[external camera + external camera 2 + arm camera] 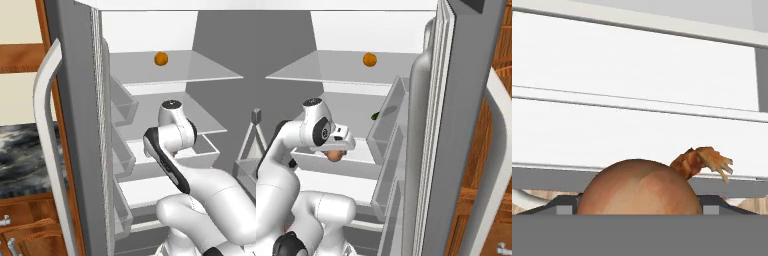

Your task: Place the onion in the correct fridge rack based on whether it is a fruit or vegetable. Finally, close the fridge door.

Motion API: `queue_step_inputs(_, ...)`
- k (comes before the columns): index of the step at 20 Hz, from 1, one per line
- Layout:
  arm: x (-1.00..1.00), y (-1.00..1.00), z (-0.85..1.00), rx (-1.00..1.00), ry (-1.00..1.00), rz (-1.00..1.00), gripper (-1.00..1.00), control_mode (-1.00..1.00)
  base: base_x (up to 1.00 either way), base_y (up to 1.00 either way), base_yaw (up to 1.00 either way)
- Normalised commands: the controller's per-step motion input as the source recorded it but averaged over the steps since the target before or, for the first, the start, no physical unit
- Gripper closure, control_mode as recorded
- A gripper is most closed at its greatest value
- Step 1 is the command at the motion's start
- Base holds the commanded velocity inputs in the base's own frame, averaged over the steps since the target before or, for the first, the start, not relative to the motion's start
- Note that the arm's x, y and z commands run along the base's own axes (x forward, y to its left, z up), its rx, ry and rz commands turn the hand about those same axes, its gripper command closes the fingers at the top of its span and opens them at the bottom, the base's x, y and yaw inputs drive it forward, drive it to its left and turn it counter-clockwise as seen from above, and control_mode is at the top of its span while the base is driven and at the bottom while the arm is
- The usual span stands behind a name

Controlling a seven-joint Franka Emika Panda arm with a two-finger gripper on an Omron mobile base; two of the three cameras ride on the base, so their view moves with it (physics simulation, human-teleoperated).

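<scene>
Onion (333,155) — pinched in gripper (335,152) for carrying | below fridge rack (351,116), apparently — lift needed | fridge door (456,125) open

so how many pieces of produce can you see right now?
3: an orange fruit on the top shelf, a green item on the rack below, mostly hidden, and the onion in the gripper.

Bright, even, sharp rendering; faint shadows.
</scene>
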Motion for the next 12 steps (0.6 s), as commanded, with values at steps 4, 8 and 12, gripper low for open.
queue_step_inputs(4,0.6,-0.04,0.38,0.07,-0.26,0.08,1.0,-1.0,0.0,0.0,0.0)
queue_step_inputs(8,0.72,0.0,0.34,0.04,-0.28,0.04,1.0,-1.0,0.0,0.0,0.0)
queue_step_inputs(12,0.68,0.0,0.01,0.01,-0.17,0.02,1.0,-1.0,0.0,0.0,0.0)
